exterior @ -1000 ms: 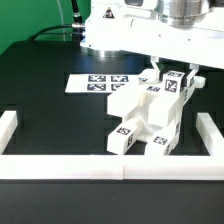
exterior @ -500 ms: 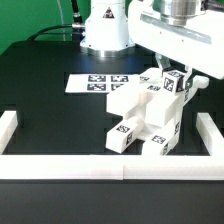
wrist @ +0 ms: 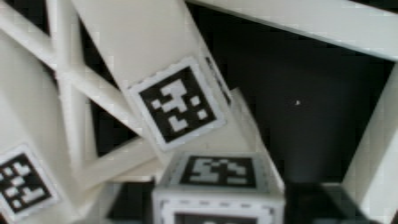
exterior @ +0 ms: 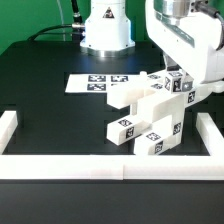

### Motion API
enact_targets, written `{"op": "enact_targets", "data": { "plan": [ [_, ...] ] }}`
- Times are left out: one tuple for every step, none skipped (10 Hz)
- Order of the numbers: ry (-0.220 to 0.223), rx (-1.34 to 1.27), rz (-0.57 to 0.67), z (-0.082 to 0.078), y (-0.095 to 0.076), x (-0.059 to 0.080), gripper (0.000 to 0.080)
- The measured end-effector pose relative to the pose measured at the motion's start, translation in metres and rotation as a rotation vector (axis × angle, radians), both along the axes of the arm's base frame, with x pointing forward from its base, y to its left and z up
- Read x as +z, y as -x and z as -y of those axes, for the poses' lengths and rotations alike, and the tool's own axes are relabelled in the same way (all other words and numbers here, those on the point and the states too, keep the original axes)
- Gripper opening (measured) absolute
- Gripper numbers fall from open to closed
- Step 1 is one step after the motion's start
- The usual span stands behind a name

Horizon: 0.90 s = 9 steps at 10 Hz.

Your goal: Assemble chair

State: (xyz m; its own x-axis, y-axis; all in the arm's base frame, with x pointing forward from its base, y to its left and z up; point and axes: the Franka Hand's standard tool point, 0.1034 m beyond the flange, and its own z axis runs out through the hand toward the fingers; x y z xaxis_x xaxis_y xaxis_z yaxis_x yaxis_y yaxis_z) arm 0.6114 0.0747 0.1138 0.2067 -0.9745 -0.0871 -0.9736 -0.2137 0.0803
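**One gripper, one part-built chair**

One two-finger gripper (exterior: 181, 84) on the white arm hangs at the top of the chair. Its fingers stand close to either side of a small white block (exterior: 178, 82) that bears a black-and-white square tag. They are most likely clenched on that block. The exterior view shows that they are close about it, and the wrist view shows a dark fingertip on each side of it.

One chunky white plastic chair (exterior: 150, 115), part-built from smooth, blocky slabs and bars, stands on the flat black table (exterior: 50, 125). It is toward the exterior view's right, near the front rail. Many square tags show on it from outside: some around the top block and some on the low front blocks. The wrist view, very close in, also shows four tags, set on slanting white bars (wrist: 80, 100) and on a block end.

One thin flat white marker board (exterior: 92, 83) with several tags lies just behind the chair.

Three long white border rails edge the table: left (exterior: 8, 125), front (exterior: 100, 166) and right (exterior: 212, 128). One rounded white arm base (exterior: 105, 25) stands at the back.
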Motion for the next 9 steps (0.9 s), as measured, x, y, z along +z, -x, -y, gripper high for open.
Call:
{"op": "enact_targets", "data": {
  "plan": [
    [-0.003,0.03,0.002,0.0001,0.0001,-0.0001,0.0484],
    [-0.003,0.036,0.002,0.0,0.0001,-0.0002,0.0484],
    [-0.006,0.066,0.002,0.0,0.0004,-0.0001,0.0614],
    [-0.01,0.09,-0.003,0.0001,0.0007,0.0008,0.0639],
    [-0.022,0.206,0.002,0.0015,0.0005,0.0017,0.0647],
    [-0.03,0.288,0.008,0.0021,0.0004,0.0016,0.0647],
    [-0.039,0.372,0.013,0.0022,0.0006,0.0014,0.0647],
    [-0.047,0.451,0.019,0.0023,0.0006,0.0014,0.0649],
    [-0.055,0.528,0.024,0.0025,0.0006,0.0014,0.0649]
  ]
}}
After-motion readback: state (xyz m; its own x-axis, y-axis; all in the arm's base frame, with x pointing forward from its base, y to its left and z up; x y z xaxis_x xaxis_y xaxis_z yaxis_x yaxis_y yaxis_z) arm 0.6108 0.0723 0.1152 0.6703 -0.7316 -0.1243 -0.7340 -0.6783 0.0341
